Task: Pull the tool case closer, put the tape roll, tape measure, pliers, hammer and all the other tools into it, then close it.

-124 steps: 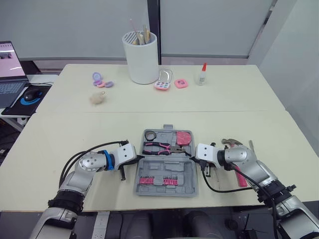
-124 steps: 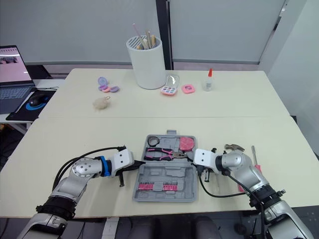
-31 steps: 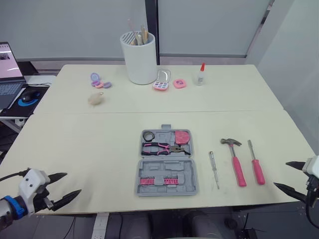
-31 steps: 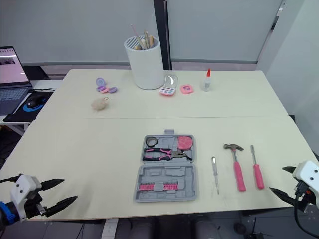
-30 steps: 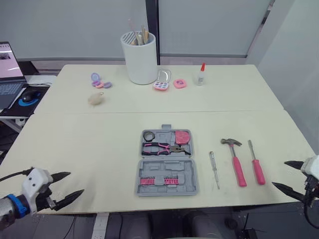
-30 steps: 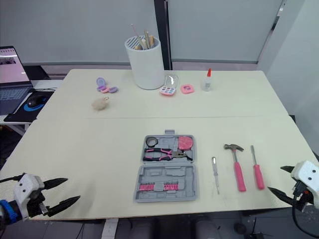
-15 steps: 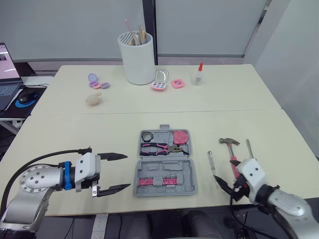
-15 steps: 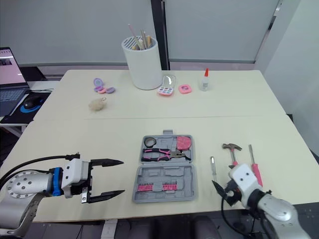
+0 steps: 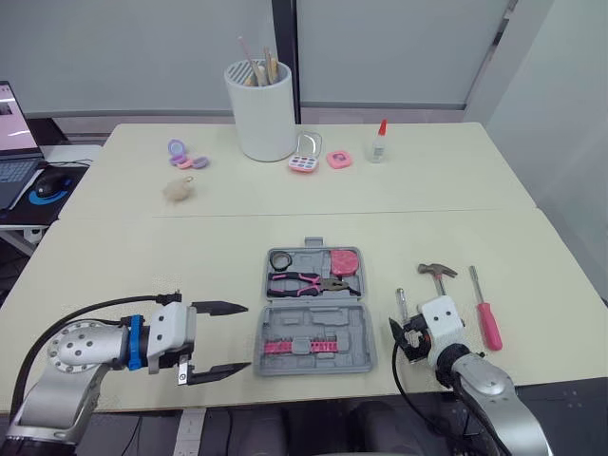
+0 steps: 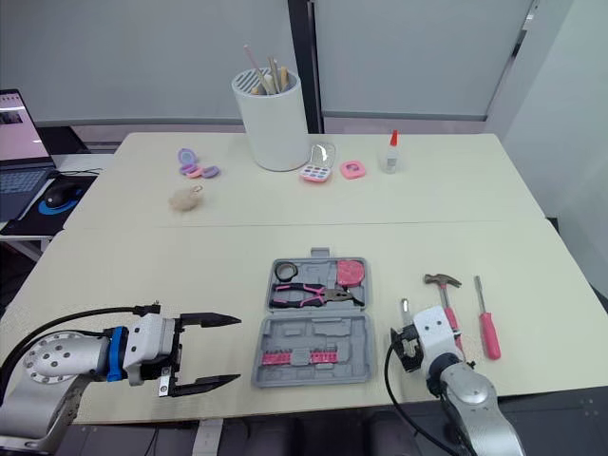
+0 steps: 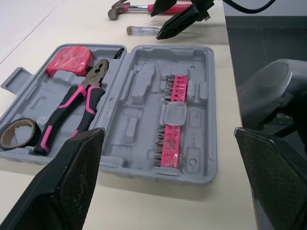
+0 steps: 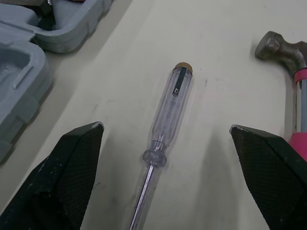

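A: Where does the tool case sit?

B: The tool case (image 9: 316,321) lies open and flat on the table (image 9: 190,247), near the front edge and between the two grippers. Its far half holds the tape roll (image 9: 282,259), the pliers (image 9: 309,282) and the pink tape measure (image 9: 344,259). The near half carries rows of pink bits (image 9: 323,346).

A: And the loose tools?

B: They are all to the case's right. The clear-handled screwdriver (image 12: 169,108) is nearest, then the hammer (image 9: 435,271), then the pink screwdriver (image 9: 488,325). In the head views the right arm's white housing covers part of the hammer's handle and the near end of the clear screwdriver. In the right wrist view the hammer is cut off at the frame edge, and the clear screwdriver's shaft runs out of frame.

A: What about the grippers?

B: The right gripper (image 12: 165,127) is spread wide with a finger on either side of the clear screwdriver, and it grips nothing. I can't tell whether its fingertips touch the table. The left gripper (image 9: 245,336) is also wide open and empty. It points at the case from the left and is clear of it.

A: What's further back?

B: There is a white holder (image 9: 261,114) with sticks in it, though their kind is hard to make out. Near it are a glue bottle (image 9: 378,142), a pink compact (image 9: 339,160) and a fluffy ball (image 9: 178,190). A laptop (image 9: 9,133) is cut off at the left edge.
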Controlling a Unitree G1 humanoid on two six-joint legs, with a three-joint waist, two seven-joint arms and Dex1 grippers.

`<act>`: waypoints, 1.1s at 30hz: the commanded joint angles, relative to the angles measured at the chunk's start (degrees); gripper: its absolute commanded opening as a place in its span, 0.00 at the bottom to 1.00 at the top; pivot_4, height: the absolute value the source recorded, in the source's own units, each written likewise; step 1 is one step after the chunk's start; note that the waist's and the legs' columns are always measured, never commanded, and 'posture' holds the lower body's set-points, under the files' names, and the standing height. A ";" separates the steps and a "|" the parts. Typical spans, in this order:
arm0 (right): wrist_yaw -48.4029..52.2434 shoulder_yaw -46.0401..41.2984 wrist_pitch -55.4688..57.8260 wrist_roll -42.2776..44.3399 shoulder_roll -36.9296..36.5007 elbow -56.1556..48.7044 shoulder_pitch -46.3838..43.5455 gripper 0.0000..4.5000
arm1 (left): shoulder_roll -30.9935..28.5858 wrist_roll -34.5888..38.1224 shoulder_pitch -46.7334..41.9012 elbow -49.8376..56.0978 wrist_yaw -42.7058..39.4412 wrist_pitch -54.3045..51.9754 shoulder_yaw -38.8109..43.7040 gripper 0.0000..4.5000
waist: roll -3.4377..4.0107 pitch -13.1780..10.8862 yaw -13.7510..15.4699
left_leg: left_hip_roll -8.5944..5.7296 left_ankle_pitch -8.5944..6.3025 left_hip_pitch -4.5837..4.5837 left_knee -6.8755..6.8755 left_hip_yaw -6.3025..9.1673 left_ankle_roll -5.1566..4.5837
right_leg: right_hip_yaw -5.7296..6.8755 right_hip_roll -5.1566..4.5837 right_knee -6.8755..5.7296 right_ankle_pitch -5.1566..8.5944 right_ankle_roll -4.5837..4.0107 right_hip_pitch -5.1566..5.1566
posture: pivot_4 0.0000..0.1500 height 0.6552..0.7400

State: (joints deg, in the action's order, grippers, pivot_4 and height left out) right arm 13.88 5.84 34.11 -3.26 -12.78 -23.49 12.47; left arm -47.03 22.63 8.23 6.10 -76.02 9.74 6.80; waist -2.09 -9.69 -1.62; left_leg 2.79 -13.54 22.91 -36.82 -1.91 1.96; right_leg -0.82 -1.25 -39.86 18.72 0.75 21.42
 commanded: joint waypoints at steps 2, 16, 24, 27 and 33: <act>-2.02 -0.11 -0.86 0.07 1.55 0.47 0.13 0.91 | 0.40 1.62 -1.12 0.10 -1.19 1.38 0.15 1.00 | 0.00 0.00 0.04 | -0.01 0.00 0.00 -0.01 0.00 0.00 | 0.00 -0.01 -0.01 0.00 0.00 -0.01 | 1.00 0.96; -3.92 -0.18 -1.03 -0.61 2.08 0.27 1.52 0.16 | 0.08 4.51 -4.99 5.14 -0.72 -4.97 -0.31 1.00 | -0.04 0.03 0.09 | -0.02 0.00 0.00 -0.02 0.02 0.00 | 0.01 -0.01 -0.01 0.00 0.00 -0.03 | 1.00 0.96; -2.95 -1.05 1.87 -0.04 0.57 -3.77 -2.31 0.07 | -0.24 3.96 -5.83 7.64 1.76 -8.57 0.62 1.00 | -0.01 0.01 0.04 | -0.01 0.00 0.00 -0.01 0.02 0.00 | 0.01 0.00 -0.01 0.00 0.00 -0.02 | 1.00 0.96; 0.45 0.00 4.87 -0.01 -3.36 -8.16 -5.79 0.07 | -0.97 3.51 -5.82 7.63 2.83 -9.65 1.41 1.00 | 0.01 -0.01 0.01 | -0.01 0.00 0.01 -0.02 0.00 0.00 | -0.01 0.00 -0.02 0.00 0.00 0.01 | 1.00 0.96; 22.13 9.29 13.03 4.57 -23.45 -12.93 -21.10 0.07 | -4.82 2.07 -6.34 4.93 2.98 -11.52 2.41 1.00 | 0.04 -0.06 -0.20 | 0.01 0.00 -0.02 -0.04 0.01 -0.01 | -0.02 0.09 -0.03 0.00 0.00 0.01 | 1.00 0.96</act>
State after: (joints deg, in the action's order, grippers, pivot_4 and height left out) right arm 30.44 12.58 46.51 -0.23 -34.19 -34.05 -7.12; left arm -51.04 24.81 2.26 10.84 -73.15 -1.31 7.75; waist -2.05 -9.75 -1.82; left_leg 2.79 -13.54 22.91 -36.84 -1.85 1.94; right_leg -0.79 -1.16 -39.88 18.72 0.75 21.43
